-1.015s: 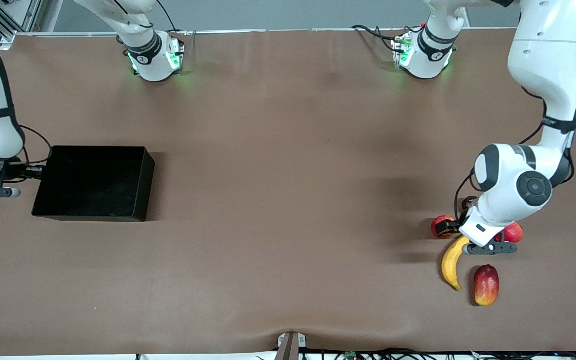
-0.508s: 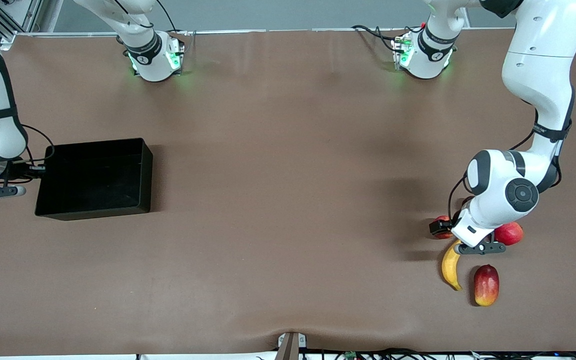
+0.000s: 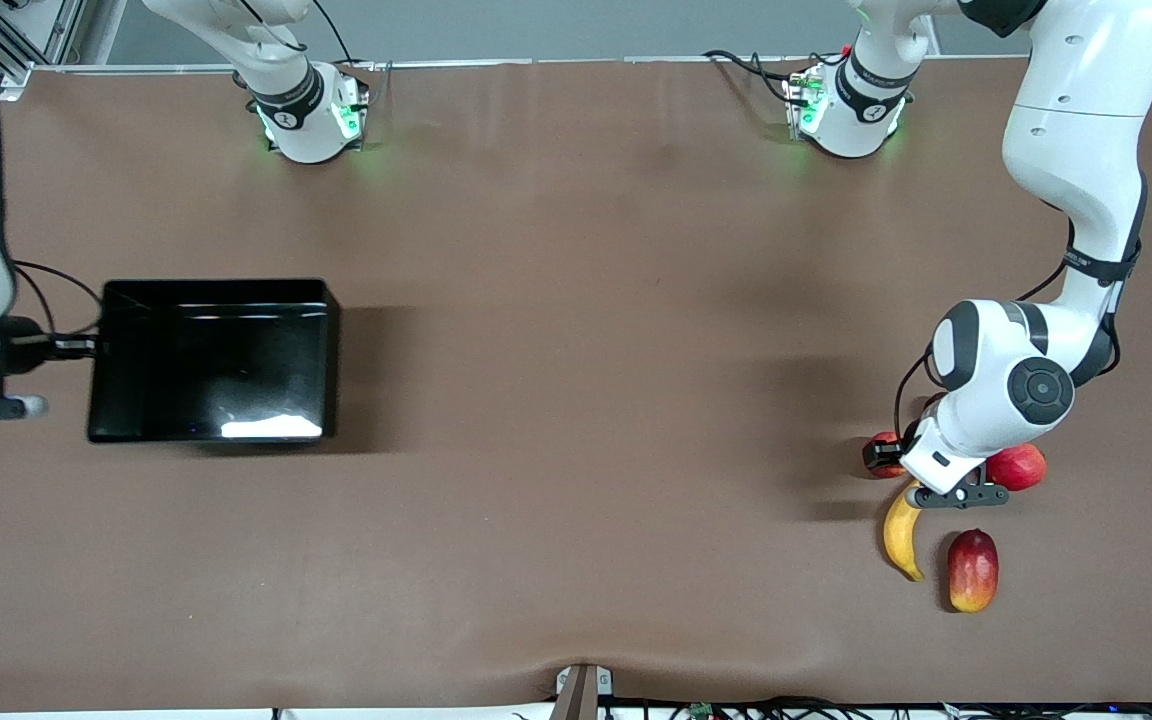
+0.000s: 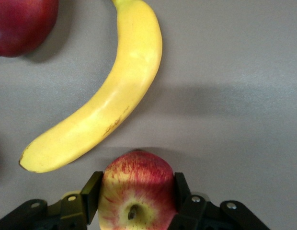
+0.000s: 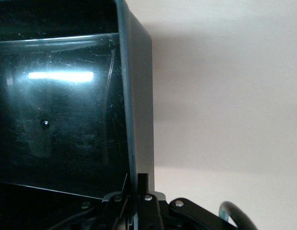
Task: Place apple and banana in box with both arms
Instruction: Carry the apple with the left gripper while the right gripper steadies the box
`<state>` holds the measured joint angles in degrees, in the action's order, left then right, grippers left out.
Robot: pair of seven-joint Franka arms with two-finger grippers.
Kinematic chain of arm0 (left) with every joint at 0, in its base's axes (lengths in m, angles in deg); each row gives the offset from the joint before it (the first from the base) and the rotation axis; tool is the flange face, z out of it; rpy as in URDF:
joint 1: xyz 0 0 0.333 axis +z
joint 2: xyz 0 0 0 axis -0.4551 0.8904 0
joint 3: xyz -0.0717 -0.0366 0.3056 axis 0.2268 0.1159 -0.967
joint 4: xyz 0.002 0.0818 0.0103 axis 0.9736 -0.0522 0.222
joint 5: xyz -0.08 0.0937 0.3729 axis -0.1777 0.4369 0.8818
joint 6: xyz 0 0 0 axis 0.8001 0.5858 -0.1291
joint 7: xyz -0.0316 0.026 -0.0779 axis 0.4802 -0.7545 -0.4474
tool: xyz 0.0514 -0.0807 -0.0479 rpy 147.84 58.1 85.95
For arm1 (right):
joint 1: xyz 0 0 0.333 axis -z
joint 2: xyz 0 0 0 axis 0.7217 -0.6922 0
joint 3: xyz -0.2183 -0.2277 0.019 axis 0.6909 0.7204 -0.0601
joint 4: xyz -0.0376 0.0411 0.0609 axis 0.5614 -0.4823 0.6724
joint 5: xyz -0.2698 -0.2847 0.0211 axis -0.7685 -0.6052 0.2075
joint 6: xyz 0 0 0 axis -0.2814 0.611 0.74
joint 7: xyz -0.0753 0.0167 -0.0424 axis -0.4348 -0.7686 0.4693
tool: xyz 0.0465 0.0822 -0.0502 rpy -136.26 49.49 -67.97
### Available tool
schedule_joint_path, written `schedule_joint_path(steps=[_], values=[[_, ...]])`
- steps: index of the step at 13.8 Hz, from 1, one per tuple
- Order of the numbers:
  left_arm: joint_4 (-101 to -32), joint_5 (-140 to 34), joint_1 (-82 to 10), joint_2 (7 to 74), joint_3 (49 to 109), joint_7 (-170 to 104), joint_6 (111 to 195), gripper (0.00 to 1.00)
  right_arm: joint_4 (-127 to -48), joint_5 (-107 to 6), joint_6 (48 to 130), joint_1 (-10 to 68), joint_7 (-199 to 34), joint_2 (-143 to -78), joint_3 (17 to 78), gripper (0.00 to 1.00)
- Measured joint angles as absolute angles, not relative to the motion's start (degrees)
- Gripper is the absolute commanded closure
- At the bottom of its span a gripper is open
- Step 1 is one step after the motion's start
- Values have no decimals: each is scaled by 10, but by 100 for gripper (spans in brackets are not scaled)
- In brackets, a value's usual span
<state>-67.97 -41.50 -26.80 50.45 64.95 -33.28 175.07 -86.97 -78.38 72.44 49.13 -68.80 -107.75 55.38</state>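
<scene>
The left wrist view shows the left gripper clamped on the apple beside the banana; this is also partly visible from the front. The right gripper pinches the box wall, seemingly lifted. A mango lies near.
</scene>
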Motion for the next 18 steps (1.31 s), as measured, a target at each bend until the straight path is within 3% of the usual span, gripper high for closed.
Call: schedule_joint_path(steps=[5, 11, 18], values=[[-672, -415, -269, 445, 652, -333, 1682, 100, -868, -750, 746, 480, -910, -1076, 406, 100], [-670, -415, -272, 366, 672, -359, 1600, 100, -872, -749, 854, 434, -1116, -1095, 245, 100], [-643, -415, -274, 345, 747, -453, 1547, 100, -877, -761, 999, 361, -1172, -1179, 205, 100]])
